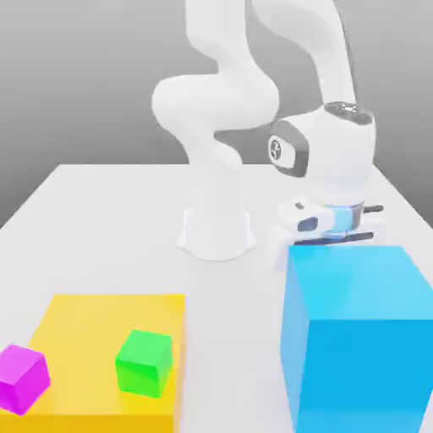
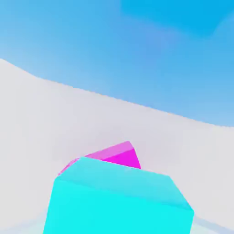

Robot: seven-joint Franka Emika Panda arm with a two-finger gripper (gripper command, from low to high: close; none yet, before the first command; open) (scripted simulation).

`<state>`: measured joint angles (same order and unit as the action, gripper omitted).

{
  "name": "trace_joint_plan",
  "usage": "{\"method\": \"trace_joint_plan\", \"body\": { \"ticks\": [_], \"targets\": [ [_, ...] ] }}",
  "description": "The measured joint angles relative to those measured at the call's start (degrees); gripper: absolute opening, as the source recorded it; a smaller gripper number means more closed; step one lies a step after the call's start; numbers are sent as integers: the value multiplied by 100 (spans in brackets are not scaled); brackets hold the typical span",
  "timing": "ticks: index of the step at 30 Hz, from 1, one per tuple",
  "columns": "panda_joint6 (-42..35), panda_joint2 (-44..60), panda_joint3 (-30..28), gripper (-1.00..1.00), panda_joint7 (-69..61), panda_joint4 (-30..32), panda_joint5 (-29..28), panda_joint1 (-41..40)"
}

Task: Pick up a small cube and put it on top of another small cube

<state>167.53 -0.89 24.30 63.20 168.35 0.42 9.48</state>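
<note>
1. The small light-cyan cube [image 2: 119,201] sat right under the hand camera, large in the hand view, and in the exterior view it was hidden behind the huge blue cube. I judged that it was held clear of the table.
2. The fingers were closed on that cube; they too were hidden behind the blue cube in the exterior view.
3. The white robot arm [image 1: 221,101] had its hand just behind the top rear edge of the huge blue cube [image 1: 359,334], which stood on the exterior view's right, in front of the hand.
4. In the hand view the small magenta cube [image 2: 118,156] peeked out just past the cyan one, on the white table [image 2: 55,123].
5. In the exterior view the magenta cube [image 1: 21,378] overhung the near corner of the flat yellow block [image 1: 84,317] on the exterior view's left, and the small green cube [image 1: 145,362] rested on that block, near the magenta one.
6. By my reading, the pick-up was done and the carrying step was in hand.
7. The next move called for bringing the cyan cube above another small cube, squaring it to that cube's top face, lowering until the faces met, then letting go. Which cube was the target I could not tell.
8. The blue cube stood close to the hand, so the path needed enough height to clear it.
</note>
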Motion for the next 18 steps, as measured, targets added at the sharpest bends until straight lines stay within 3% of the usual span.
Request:
{"method": "trace_joint_plan", "body": {
  "ticks": [7,18],
  "targets": [
    [-4,-1,11,100,-5,-1,5,-19],
    [-1466,-1517,-321,100,-768,16,1118,629]
  ]
}}
